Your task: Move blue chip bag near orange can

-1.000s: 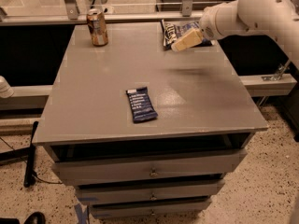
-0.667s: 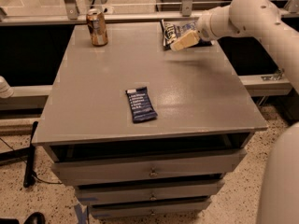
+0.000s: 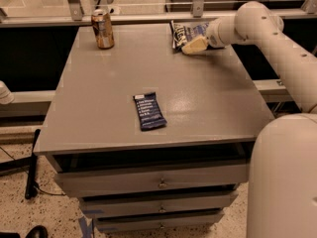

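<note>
- Far right corner of the grey desk: blue chip bag, lying flat; front right part covered by the gripper; white lettering too blurred to read
- Gripper low at the bag's front right corner, touching it or just above it, cannot tell which; cannot tell either whether spread, pressed together or pinching the bag, only its pale tan end showing
- White arm reaching in from the right, wrist hiding the bag's right edge; lower stretch cut off by the picture's right side
- Far left corner: orange can, upright, well apart from the bag; label markings hard to make out
- Middle of the desk, toward the front: flat dark blue bar wrapper, apart from both can and bag
- Bottom right: large white rounded robot body, blocking the desk's front right corner
- Under the desk top: stack of drawers; top drawer's right end hidden behind the robot body
</note>
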Controlling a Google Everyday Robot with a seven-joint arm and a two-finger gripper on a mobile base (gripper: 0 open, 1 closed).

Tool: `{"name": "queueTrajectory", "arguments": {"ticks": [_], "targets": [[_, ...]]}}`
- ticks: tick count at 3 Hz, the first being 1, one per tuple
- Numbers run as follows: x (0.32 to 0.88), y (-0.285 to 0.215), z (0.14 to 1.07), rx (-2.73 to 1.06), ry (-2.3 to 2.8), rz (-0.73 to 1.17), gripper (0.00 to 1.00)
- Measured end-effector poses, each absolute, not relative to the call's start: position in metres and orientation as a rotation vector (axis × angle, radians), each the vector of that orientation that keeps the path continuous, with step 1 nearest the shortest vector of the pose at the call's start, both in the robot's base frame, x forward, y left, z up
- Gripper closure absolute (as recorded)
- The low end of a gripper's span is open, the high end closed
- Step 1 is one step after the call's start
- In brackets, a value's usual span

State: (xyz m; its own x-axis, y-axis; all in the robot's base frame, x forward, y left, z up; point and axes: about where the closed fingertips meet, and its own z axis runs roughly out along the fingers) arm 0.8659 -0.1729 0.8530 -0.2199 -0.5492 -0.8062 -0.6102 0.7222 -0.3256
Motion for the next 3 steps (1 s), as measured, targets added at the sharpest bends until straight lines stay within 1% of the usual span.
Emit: {"name": "queueTrajectory", "arguments": {"ticks": [2,3], "targets": [[0.869,-0.169,0.879,-0.899,1.822,0.078,0.68],[0.861,-0.145,0.907,-0.962,1.737,0.108,0.92]]}}
